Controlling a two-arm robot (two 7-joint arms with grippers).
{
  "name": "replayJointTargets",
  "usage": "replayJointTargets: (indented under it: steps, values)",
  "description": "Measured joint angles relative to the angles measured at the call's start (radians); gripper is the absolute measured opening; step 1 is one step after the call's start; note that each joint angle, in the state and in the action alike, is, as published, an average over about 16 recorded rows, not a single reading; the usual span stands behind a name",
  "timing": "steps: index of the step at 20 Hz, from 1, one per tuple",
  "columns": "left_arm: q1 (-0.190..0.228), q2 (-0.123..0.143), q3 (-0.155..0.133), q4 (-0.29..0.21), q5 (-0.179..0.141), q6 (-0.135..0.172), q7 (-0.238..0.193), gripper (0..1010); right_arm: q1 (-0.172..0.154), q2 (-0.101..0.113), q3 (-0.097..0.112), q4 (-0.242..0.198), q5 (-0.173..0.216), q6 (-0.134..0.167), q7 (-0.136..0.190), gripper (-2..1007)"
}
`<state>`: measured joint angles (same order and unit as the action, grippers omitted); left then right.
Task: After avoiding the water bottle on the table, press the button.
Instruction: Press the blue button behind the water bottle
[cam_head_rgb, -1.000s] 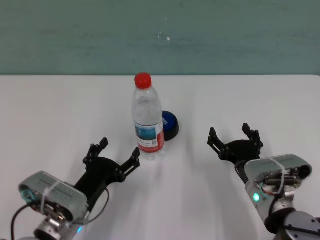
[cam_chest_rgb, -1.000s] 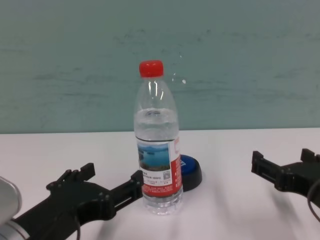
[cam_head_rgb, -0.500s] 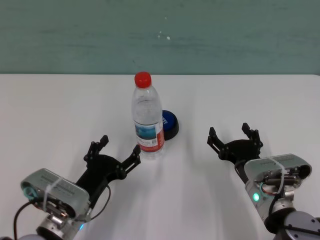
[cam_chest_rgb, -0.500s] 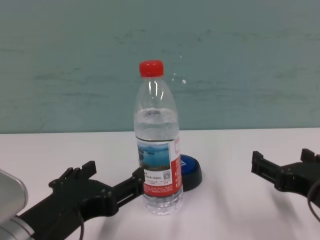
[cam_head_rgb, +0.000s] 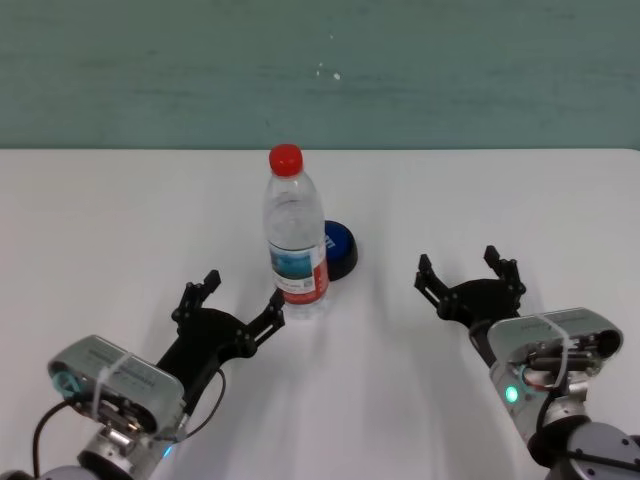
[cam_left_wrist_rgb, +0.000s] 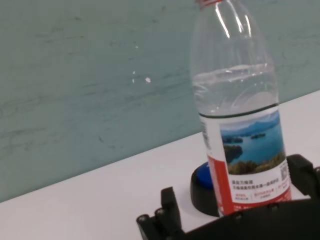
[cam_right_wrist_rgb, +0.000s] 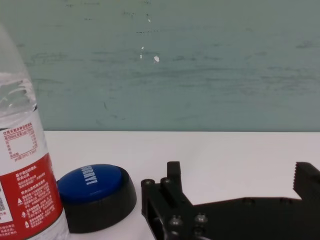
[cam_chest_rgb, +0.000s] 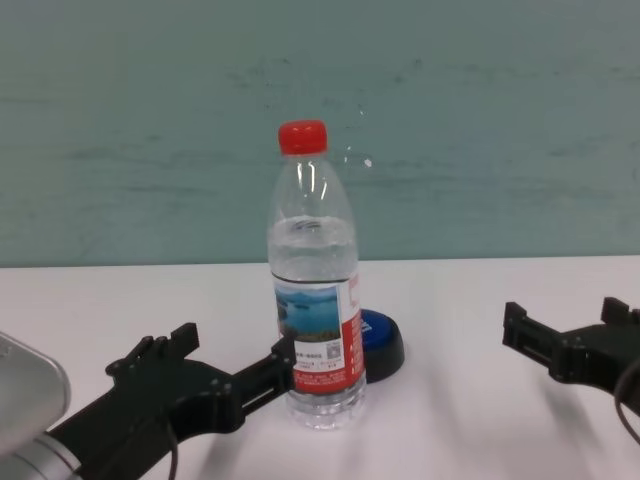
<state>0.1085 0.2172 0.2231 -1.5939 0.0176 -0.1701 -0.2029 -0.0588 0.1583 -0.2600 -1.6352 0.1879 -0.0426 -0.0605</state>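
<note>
I find the bottle (cam_head_rgb: 296, 232) upright mid-surface (cam_head_rgb: 120, 220), with the button (cam_head_rgb: 338, 248) just behind it to its right, partly masked in the head view. My left hand (cam_head_rgb: 240, 303) sits low with fingers apart, one fingertip by the bottle's label; whether it touches I cannot tell. My right hand (cam_head_rgb: 468, 274) rests well apart on the right side, fingers spread, gripping nothing. I judge the avoidance step is in hand and the press not yet made. The next move calls for a path around the bottle, not through it. The right wrist view shows the button's blue dome in full; the left wrist view shows it mostly hidden behind the bottle.
</note>
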Motion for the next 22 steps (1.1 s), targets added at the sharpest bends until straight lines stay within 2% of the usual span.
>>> replayJointTargets:
  steps: [22]
  values:
    - [-0.016, -0.012, 0.005, 0.024, 0.016, 0.0, 0.009, 1010, 0.0, 0.0, 0.0, 0.0, 0.0, 0.0, 0.0, 1004]
